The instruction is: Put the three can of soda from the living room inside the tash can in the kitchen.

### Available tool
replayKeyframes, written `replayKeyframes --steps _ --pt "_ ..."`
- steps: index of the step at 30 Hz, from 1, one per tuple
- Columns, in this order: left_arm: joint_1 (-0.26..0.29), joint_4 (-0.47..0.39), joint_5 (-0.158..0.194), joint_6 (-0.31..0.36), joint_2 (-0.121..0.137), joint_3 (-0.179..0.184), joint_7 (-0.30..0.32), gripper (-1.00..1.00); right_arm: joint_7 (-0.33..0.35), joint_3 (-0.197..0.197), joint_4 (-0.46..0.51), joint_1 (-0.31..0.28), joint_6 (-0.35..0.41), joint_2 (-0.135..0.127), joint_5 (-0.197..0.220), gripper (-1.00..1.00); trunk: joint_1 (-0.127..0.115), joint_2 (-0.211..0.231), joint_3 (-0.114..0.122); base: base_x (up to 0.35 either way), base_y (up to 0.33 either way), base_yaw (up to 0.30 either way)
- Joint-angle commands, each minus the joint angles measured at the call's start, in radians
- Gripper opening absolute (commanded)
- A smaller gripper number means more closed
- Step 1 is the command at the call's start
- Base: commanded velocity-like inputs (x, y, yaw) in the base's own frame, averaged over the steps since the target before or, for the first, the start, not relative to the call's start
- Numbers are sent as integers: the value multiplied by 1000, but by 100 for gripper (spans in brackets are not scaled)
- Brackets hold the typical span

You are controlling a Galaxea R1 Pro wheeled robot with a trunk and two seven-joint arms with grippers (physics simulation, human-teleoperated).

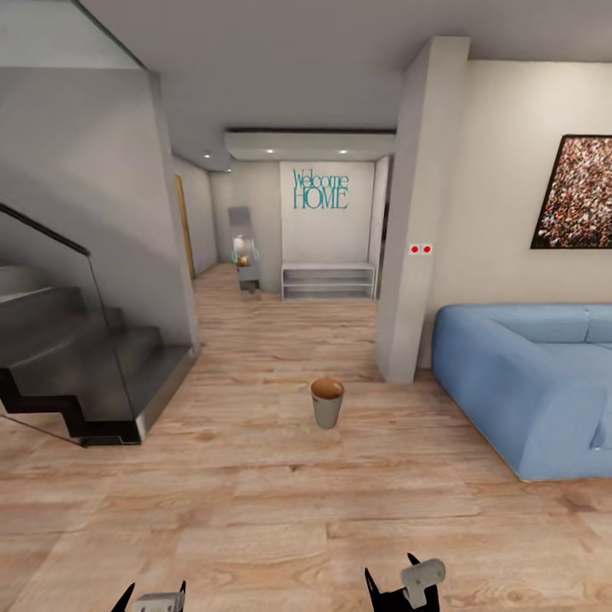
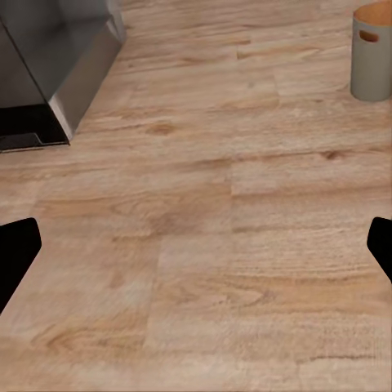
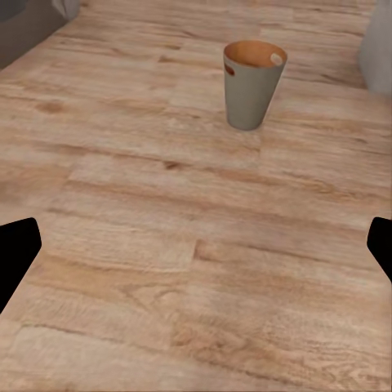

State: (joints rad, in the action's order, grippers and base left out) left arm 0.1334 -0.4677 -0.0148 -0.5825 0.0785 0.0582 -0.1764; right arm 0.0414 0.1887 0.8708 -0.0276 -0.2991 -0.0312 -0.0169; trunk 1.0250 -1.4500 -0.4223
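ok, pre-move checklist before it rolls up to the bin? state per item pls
1. Bin located: ok. The trash can stands upright on the wood floor, ahead of the robot.
2. Bin opening free: ok. Its brown inside shows from the right wrist view, no lid.
3. Path to bin: ok. Bare floor between the robot and the bin; staircase on the left and blue sofa on the right stand off to the sides.
4. Left gripper loaded: not ok. Fingers apart, nothing between them.
5. Right gripper loaded: not ok. Fingers apart, nothing between them.
6. Soda cans located: cannot tell.
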Motion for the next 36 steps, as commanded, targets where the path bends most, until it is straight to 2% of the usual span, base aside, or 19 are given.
replayKeyframes --steps 1,36 --pt "0 0 0 0 0 0 0 100 0 0 0 0 0 0 0 100 0 0 0 324 0 0" --pt "0 0 -1 0 0 1 0 100 0 0 0 0 0 -3 0 100 0 0 0 324 0 0"
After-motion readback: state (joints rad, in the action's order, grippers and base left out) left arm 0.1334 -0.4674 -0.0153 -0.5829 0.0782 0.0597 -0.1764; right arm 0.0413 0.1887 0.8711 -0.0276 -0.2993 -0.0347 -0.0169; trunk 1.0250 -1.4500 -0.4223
